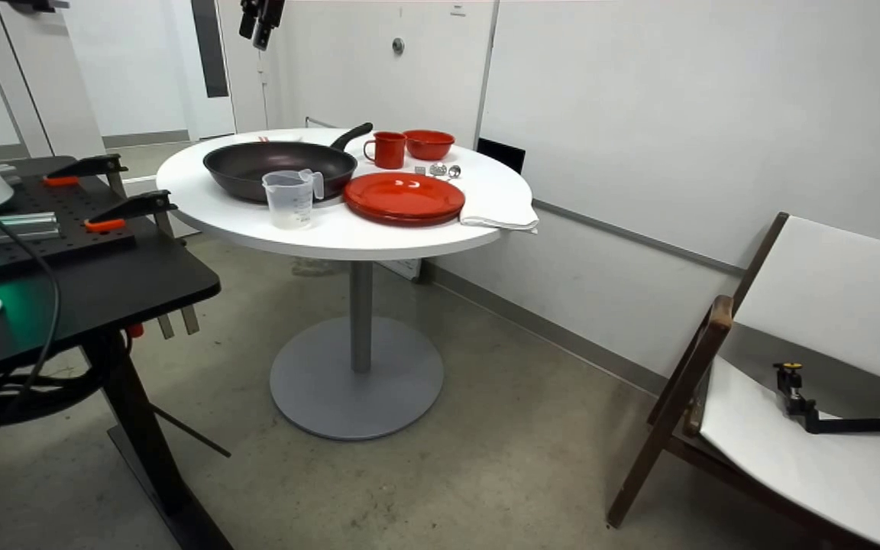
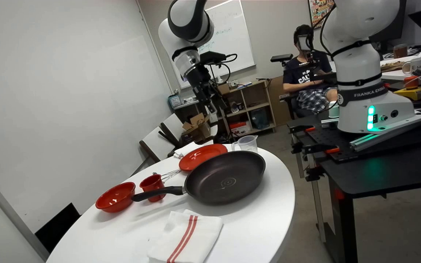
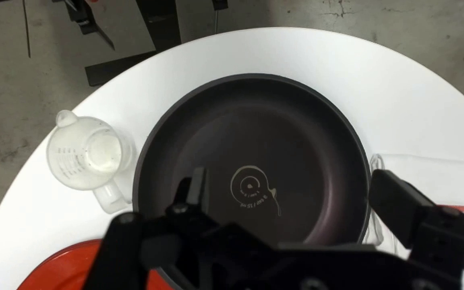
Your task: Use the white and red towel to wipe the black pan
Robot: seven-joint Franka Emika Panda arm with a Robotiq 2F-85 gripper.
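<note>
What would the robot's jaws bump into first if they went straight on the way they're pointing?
Most likely the black pan: its inside shows between the open jaws in the wrist view, though depth is hard to judge.

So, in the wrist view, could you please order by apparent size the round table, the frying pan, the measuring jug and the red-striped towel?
Largest: round table
Next: frying pan
Unsure which is smaller: measuring jug or red-striped towel; the gripper hides part of the towel.
</note>
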